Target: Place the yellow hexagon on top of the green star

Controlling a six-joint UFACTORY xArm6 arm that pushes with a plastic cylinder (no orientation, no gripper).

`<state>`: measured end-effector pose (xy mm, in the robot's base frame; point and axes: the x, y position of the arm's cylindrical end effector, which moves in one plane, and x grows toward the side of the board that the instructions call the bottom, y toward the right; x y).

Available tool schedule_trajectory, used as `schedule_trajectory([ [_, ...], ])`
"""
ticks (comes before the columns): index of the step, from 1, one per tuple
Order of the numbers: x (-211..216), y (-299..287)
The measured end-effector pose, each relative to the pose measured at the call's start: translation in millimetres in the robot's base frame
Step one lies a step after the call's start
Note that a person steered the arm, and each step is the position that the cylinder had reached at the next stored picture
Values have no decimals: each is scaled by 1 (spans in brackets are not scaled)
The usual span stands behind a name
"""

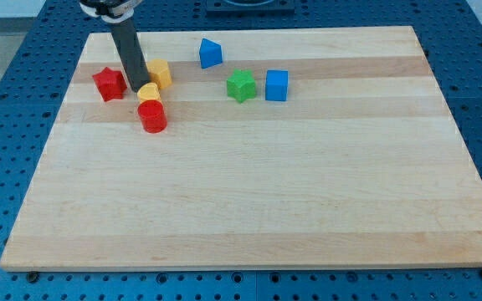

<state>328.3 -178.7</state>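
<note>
My tip (137,88) (a bare rod, no claw to open or close) sits far left on the counter (249,209), touching the yellow hexagon's (159,73) left side, placed to push it right toward the green star (241,85).

The dark rod (129,54) is cut off by the view's top edge, and its upper mount is only partly seen. It covers the left side of the yellow hexagon block (159,73). My tip (139,88) touches a small yellow heart-shaped block (149,92).
</note>
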Motion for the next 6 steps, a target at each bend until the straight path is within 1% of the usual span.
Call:
schedule_trajectory([
  [2, -7, -42],
  [3, -25, -28],
  [4, -28, 27],
  [5, -29, 66],
  [6, -29, 59],
])
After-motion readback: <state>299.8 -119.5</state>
